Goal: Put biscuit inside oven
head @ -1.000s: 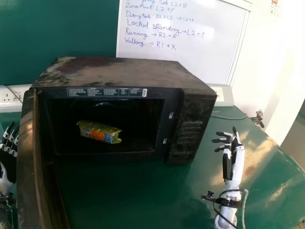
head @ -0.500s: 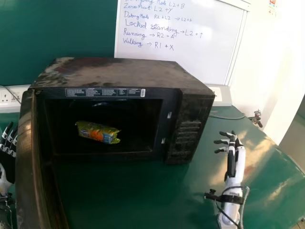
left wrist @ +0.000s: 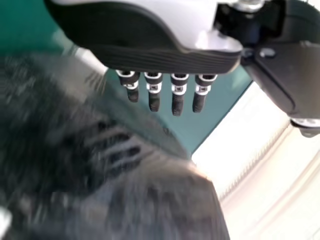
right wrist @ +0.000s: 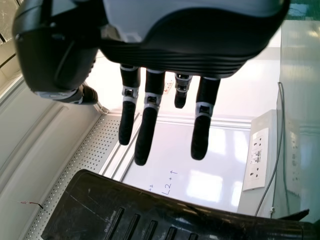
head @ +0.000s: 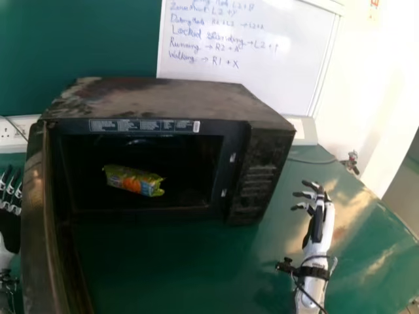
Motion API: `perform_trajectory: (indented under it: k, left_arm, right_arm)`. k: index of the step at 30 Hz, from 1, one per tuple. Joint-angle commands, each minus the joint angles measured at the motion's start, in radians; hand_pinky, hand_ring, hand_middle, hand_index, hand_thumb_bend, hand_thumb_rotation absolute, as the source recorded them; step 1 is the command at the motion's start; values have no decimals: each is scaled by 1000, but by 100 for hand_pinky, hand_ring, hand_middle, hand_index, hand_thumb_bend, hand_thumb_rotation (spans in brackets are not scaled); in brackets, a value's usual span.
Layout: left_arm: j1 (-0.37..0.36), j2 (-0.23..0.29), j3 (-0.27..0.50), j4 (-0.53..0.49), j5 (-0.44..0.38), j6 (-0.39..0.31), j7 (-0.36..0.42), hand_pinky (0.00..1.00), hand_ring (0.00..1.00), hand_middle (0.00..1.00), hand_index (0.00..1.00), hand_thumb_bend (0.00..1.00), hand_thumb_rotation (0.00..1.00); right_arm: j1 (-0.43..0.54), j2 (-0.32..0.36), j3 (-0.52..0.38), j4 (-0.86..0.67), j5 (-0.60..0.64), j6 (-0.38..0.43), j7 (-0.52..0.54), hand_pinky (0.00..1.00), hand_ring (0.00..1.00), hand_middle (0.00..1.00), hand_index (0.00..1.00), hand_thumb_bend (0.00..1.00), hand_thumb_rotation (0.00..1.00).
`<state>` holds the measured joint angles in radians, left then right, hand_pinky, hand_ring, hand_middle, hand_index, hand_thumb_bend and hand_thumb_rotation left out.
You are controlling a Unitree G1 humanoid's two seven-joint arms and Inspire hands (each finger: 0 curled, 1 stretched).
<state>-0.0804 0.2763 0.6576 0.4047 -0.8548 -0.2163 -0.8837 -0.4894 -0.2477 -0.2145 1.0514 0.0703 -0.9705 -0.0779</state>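
Biscuit (head: 134,181) is seated inside the oven (head: 163,98); placement is judged complete. Door (head: 40,229) is open; closure is not specified. Left robot hand (left wrist: 145,47) and right robot hand (head: 319,222) are unloaded, fingers extended.

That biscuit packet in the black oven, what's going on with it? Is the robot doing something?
Neither hand is holding anything at this moment. The biscuit packet lies inside the oven, whose door stands open. The robot's left hand is on the outer side of that door, and its right hand is over by the oven's right side, both with fingers extended. The biscuit is in, as the task wants.
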Motion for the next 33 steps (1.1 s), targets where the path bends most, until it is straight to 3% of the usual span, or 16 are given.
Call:
perform_trajectory:
  k: [1,3,6,11,18,33]
  left_arm:
    - [32,-21,-6,-4,-23,37,-33,0,51,61,80,0,0]
    - [35,-7,-15,-14,-24,69,-57,0,40,52,69,0,0]
    - [23,7,-19,-14,-61,133,-141,0,32,45,58,0,0]
    - [19,8,-44,-59,-67,162,-208,0,26,35,45,0,0]
    - [50,-24,-67,-143,-59,168,-188,0,25,32,41,0,0]
    - [16,-27,-124,-76,-5,74,-271,10,31,38,43,0,0]
  right_arm:
    - [80,62,9,41,-13,8,-6,31,35,43,61,48,70]
    - [80,62,9,39,-17,12,-8,30,35,43,62,48,70]
    - [80,64,8,37,-17,11,-7,30,35,43,62,48,69]
    - [83,68,6,29,-8,17,7,31,36,43,62,46,67]
    - [85,65,9,25,-20,18,1,32,36,43,62,46,68]
    - [85,64,8,26,-25,13,5,31,36,43,62,45,67]
